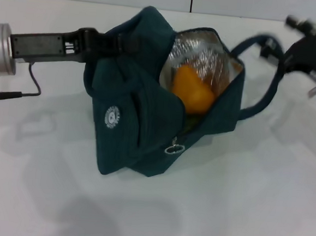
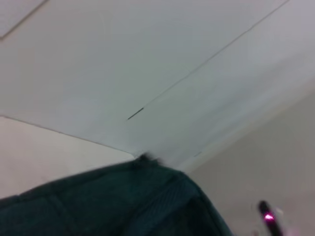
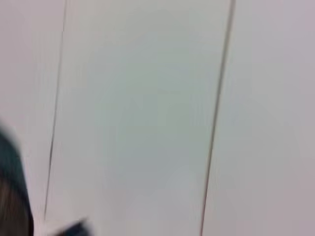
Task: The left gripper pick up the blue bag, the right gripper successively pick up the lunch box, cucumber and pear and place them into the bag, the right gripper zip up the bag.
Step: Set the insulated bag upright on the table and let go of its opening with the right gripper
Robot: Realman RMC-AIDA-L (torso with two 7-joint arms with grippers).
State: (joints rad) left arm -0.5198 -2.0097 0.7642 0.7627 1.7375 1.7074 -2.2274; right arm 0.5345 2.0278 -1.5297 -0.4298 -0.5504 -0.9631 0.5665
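The blue bag (image 1: pixel 142 111) lies tilted on the white table with its mouth open, showing the silver foil lining (image 1: pixel 196 52). The yellow-orange pear (image 1: pixel 192 90) sits inside the opening. A sliver of green beneath it may be the cucumber (image 1: pixel 193 121). The lunch box cannot be made out inside. My left gripper (image 1: pixel 101 41) is shut on the bag's upper fabric edge at the left. The right gripper (image 1: pixel 311 51) hovers blurred at the far right, close to the bag's looped handle (image 1: pixel 265 77). The bag's fabric (image 2: pixel 113 201) also fills the lower left wrist view.
The zipper's silver ring pull (image 1: pixel 173 149) hangs at the bag's front lower edge, and a white logo (image 1: pixel 112 116) marks its side. White table surface (image 1: pixel 239 201) surrounds the bag. A thin cable (image 1: pixel 32 86) trails from the left wrist.
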